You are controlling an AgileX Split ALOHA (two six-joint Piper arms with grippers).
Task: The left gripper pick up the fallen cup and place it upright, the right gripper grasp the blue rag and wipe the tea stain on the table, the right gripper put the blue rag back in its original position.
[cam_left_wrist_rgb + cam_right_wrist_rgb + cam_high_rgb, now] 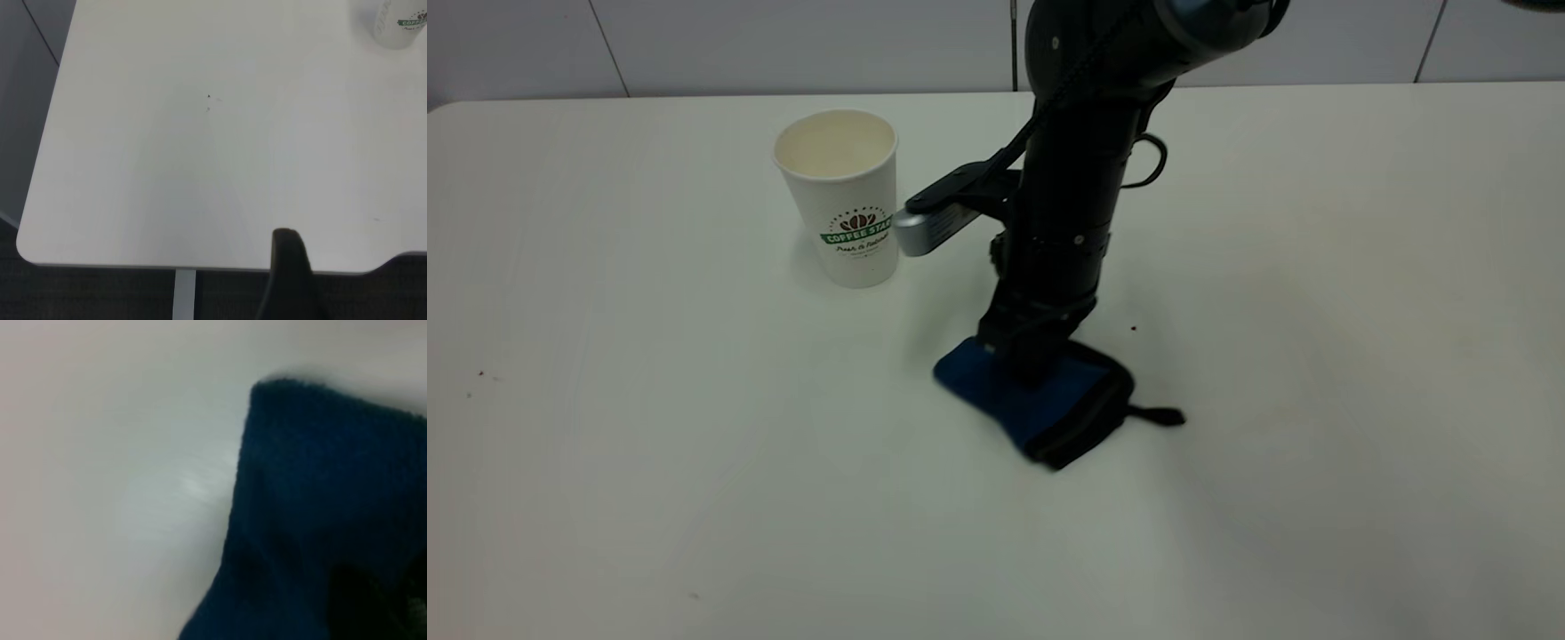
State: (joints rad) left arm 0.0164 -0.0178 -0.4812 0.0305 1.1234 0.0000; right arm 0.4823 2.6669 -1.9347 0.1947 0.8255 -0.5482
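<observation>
The cup (845,200) stands upright on the table (649,444), mouth up, left of centre towards the back; its lower part also shows in the left wrist view (400,23). The blue rag (1040,404) lies flat on the table in the middle. My right gripper (1027,360) reaches straight down onto it and is shut on the cloth. In the right wrist view the blue rag (320,507) fills the right part of the picture against the white tabletop. The tea stain does not show anywhere. My left gripper (291,280) hangs off the table's near-left corner, far from the cup, and is out of the exterior view.
The rag's black loop strap (1156,415) trails to the right. A tiny dark speck (1134,328) sits just right of the arm. The right arm's silver-grey block (925,229) hangs close beside the cup. The table's rounded corner and edge (40,257) lie near the left gripper.
</observation>
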